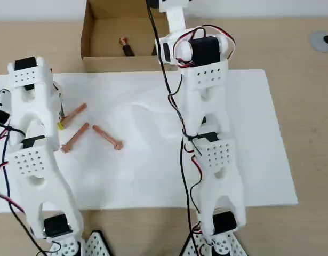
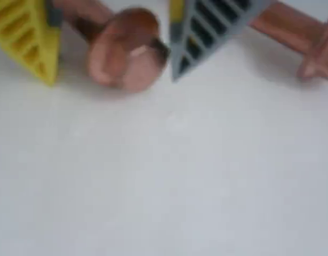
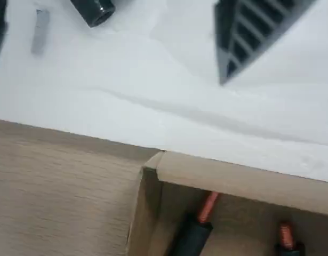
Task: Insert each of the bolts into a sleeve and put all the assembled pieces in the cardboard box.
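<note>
Bolt (image 2: 126, 50) lying betw. tips of left claw (image 2: 111, 79), jaws part open, nothing gripped

Wooden table (image 1: 308, 106), white sheet (image 1: 153, 176) across it, cardboard box (image 1: 118, 64) at far edge

Three copper bolts lie flat and unsleeved on the white sheet (image 1: 153, 176). The upper bolt (image 1: 74, 114) has its flanged head (image 2: 126, 53) between the spread fingers of the left hand (image 2: 111, 79). The middle bolt (image 1: 75, 137) and the outer bolt (image 1: 107, 137) nearly meet at their plain ends. The open cardboard box (image 1: 88, 37) sits against the sheet's far edge and holds two assembled pieces, one (image 3: 198, 226) beside the other (image 3: 286, 242), each a bolt in a black sleeve.
</note>
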`<state>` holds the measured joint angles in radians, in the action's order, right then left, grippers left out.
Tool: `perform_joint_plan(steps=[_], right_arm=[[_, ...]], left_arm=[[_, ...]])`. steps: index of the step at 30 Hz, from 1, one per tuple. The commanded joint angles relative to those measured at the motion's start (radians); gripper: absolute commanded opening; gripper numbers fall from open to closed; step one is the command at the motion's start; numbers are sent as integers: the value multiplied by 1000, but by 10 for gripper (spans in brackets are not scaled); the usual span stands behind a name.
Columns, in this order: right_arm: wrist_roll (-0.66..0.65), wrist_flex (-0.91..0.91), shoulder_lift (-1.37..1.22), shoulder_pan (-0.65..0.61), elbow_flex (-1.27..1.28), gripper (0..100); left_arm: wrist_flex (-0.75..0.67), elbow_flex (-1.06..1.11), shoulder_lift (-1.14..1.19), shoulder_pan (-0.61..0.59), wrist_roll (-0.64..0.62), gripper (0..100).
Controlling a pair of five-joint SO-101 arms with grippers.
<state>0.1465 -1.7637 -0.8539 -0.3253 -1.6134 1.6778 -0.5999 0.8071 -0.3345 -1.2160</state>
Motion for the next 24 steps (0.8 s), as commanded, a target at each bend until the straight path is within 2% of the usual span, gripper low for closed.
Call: perform_joint_plan(steps=[1, 4, 10, 12, 17, 20, 24], right_arm=[[-6, -6, 90, 8, -53, 315], [-5, -6, 90, 8, -53, 315], [-3, -6, 90, 8, -53, 315], [-3, -6, 90, 8, -53, 315], [-3, -11, 90, 10, -53, 315], [-3, -11, 90, 10, -53, 315], [-2, -11, 88, 12, -53, 315]], left_arm=[[-23, -14, 85, -2, 69, 95], [-25, -55, 94, -2, 155, 5], [-14, -127, 85, -8, 155, 4], [35, -201, 77, -8, 157, 3], [77, -365, 22, -2, 253, 2], [77, -411, -51, -2, 299, 2], [77, -428, -140, 8, 427, 2]])
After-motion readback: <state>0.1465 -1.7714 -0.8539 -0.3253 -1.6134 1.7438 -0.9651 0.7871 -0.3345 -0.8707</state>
